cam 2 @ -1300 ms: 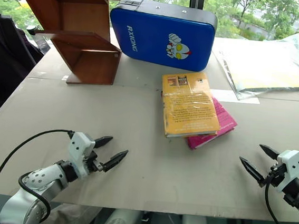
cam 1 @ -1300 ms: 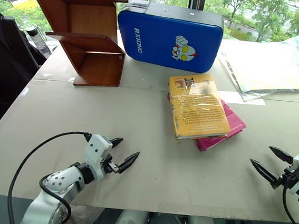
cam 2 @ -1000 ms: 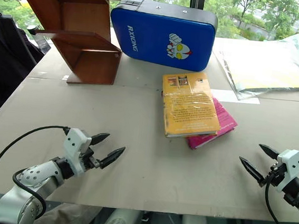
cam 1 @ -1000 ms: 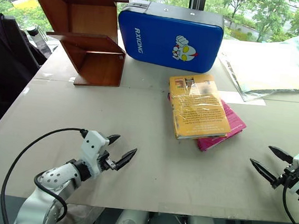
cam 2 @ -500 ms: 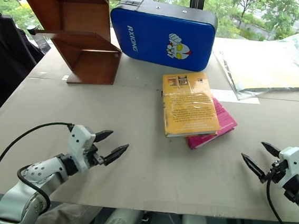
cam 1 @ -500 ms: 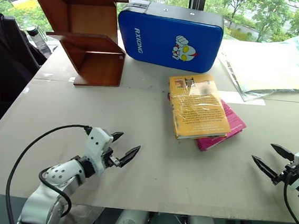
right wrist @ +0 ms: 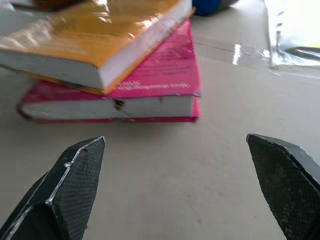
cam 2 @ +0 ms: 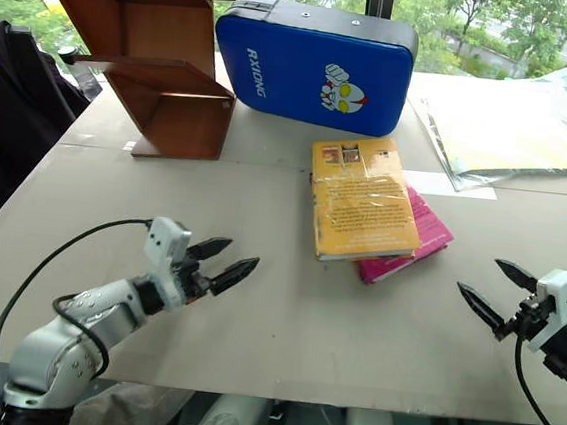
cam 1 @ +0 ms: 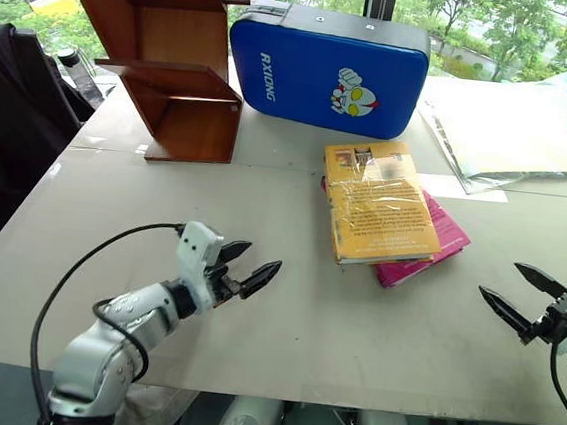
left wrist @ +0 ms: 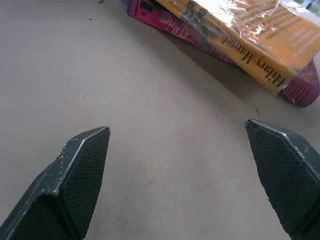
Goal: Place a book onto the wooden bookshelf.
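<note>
Greenery fills the window behind my counter (cam 1: 283, 323). From the head views, the book (cam 1: 377, 202) lies atop a pink book (cam 1: 439, 246), well apart from the wooden bookshelf (cam 1: 167, 61) at the far left. Left gripper (cam 1: 248, 264) and right gripper (cam 1: 513, 292) hover with fingers spread, holding nothing. Both wrist views face the stack. I judge this the approach; next I need a grasp on the top book alone.

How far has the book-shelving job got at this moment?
Done: nothing. The yellow book lies flat on the pink book, on the table, apart from the wooden bookshelf. In hand: the left claw and right claw are open and empty, both short of the stack. Left: reach, grasp, lift, carry to a shelf.
</note>
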